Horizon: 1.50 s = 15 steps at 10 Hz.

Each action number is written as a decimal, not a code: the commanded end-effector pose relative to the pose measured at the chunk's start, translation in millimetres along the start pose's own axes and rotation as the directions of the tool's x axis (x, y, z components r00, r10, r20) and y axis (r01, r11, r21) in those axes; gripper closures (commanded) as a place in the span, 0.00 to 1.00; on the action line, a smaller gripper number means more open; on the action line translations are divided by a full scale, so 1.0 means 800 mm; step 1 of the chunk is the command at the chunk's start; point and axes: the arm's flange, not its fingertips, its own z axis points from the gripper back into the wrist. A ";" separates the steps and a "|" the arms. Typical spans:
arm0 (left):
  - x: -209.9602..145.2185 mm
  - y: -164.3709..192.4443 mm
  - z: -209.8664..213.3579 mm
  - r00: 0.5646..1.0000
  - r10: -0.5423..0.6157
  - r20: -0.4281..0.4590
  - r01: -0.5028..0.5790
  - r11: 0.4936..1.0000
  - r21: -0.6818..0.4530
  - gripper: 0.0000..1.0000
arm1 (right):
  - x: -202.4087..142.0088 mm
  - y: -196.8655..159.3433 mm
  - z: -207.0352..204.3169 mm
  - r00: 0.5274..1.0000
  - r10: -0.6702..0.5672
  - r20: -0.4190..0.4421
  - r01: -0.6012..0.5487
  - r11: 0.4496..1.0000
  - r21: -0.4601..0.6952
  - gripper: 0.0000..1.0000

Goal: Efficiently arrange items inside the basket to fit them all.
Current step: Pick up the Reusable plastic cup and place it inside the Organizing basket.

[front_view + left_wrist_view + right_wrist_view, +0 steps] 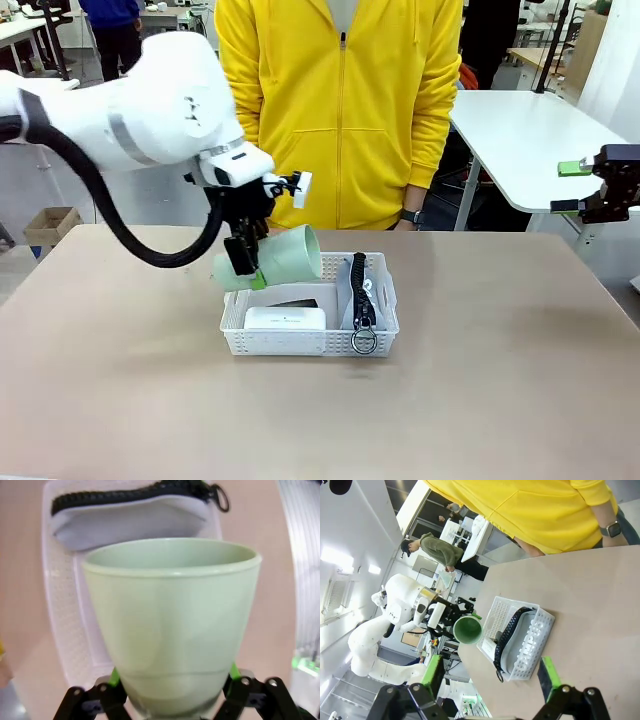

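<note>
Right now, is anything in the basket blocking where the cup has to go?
Partly. The left gripper holds the cup tilted over the basket. The pouch stands along the right side, and a white box with a dark item behind it lies on the left, leaving little free room.

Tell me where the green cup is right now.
In the front view the pale green cup lies tilted on its side in the left gripper, held above the white basket's far-left corner, left of the grey zip pouch.
</note>
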 end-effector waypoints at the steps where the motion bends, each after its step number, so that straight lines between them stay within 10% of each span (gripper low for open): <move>1: -0.013 -0.013 0.012 0.999 0.007 0.035 -0.006 1.000 -0.026 0.16 | -0.001 0.001 0.003 1.000 0.008 -0.009 -0.008 1.000 0.002 0.00; 15: 0.067 0.079 -0.090 0.943 0.193 -0.272 -0.187 0.981 0.047 0.16 | -0.001 0.001 0.003 1.000 0.008 -0.009 -0.008 1.000 0.002 0.00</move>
